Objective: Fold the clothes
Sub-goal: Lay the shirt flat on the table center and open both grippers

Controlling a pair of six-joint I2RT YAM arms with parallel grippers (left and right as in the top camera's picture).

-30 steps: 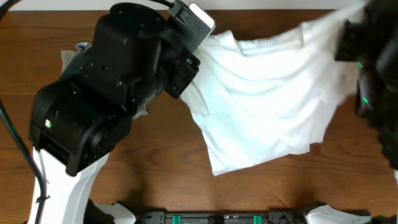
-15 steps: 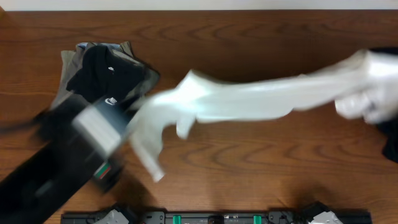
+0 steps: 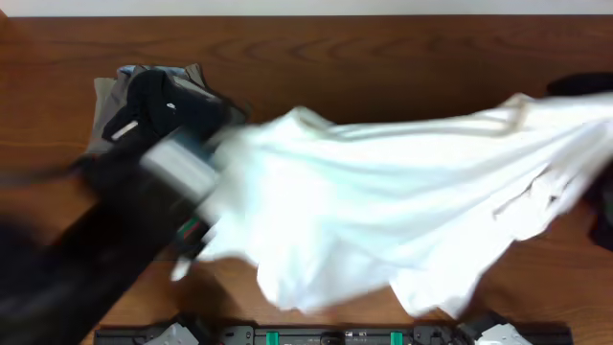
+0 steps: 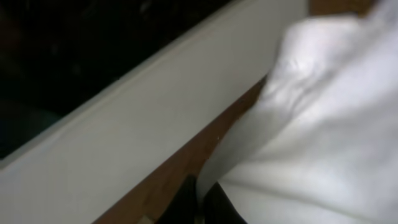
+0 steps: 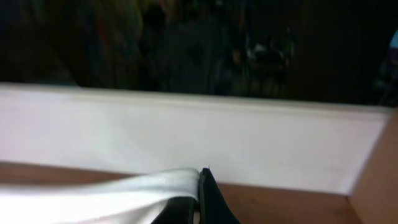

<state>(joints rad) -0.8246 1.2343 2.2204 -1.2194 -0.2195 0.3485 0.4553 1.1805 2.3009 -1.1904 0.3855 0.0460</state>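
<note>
Blurred black left arm (image 3: 91, 264), pale grey wrist block (image 3: 179, 169), black right tool fingers (image 5: 214, 205)

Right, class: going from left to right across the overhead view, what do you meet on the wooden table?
Pile of black and khaki fabric garments → large white fabric T-shirt → black cloth at the edge. The blurred black left arm overlaps the pile, so it is left out.

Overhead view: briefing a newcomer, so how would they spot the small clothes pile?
On the brown wooden table, look to the far left corner. A small pile of clothes lies there, black over khaki and grey. Unlike the big white T-shirt beside it, it is dark and compact.
</note>
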